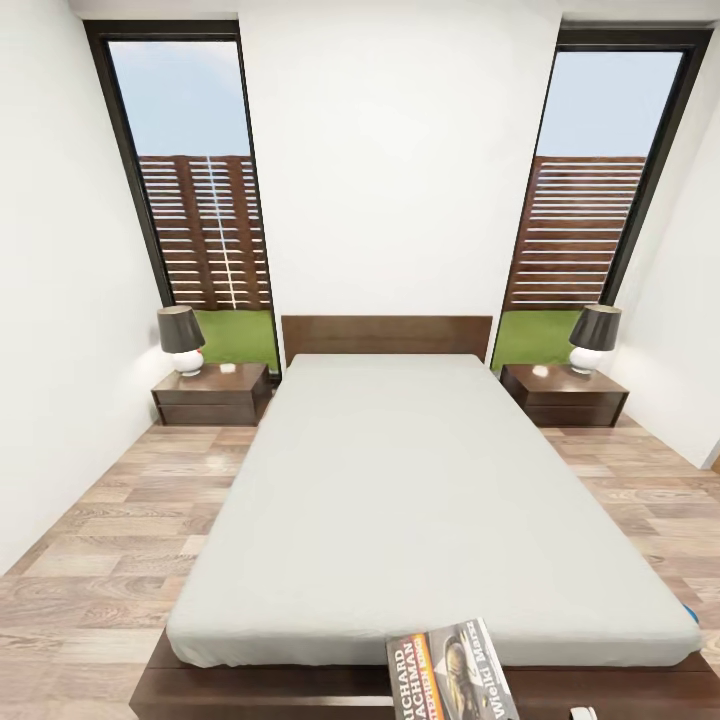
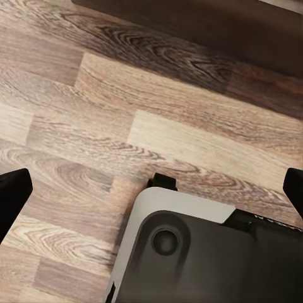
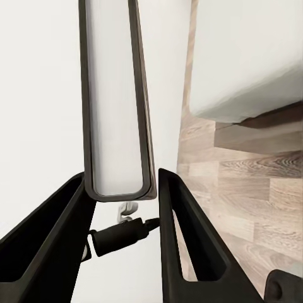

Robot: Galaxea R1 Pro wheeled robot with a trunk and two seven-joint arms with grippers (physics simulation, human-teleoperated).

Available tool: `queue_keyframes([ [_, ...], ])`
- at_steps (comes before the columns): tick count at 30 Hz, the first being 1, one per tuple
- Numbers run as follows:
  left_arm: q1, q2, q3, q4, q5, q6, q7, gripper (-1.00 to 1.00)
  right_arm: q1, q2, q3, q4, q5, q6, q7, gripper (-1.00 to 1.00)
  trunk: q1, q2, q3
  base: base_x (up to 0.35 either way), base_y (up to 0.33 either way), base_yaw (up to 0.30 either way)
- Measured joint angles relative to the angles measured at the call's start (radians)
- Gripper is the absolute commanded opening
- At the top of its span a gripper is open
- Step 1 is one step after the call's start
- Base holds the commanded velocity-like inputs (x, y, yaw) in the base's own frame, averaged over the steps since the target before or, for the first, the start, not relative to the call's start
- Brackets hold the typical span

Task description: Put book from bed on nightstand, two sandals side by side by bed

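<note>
Head view: thin dark paperback book with orange band (image 1: 452,670) hangs over the dark-framed, off-white-mattressed bed's (image 1: 420,480) foot, clamped edge-on in the right pincer (image 3: 120,189); left pincer (image 2: 151,189) spread over wood-plank floor (image 2: 95,126).

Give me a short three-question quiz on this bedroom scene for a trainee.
1. True or false: the book is held edge-on in the right gripper.
2. The left gripper is: A open over the wood floor, B shut on a sandal, C shut on a pillow.
3. Fill in: each nightstand carries a ____.
Key: 1 true; 2 A; 3 lamp.
</note>
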Motion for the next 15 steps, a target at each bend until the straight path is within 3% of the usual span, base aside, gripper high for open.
queue_keyframes([
  [15, 0.000, -0.001, -0.001, 0.000, -0.001, 0.000, 0.000, 1.00, 0.000, 0.000, 0.001, -0.001, 0.000, 0.000, 0.002, -1.00, 0.000, 0.000, 0.000, 0.000, 0.000, 0.000],
])
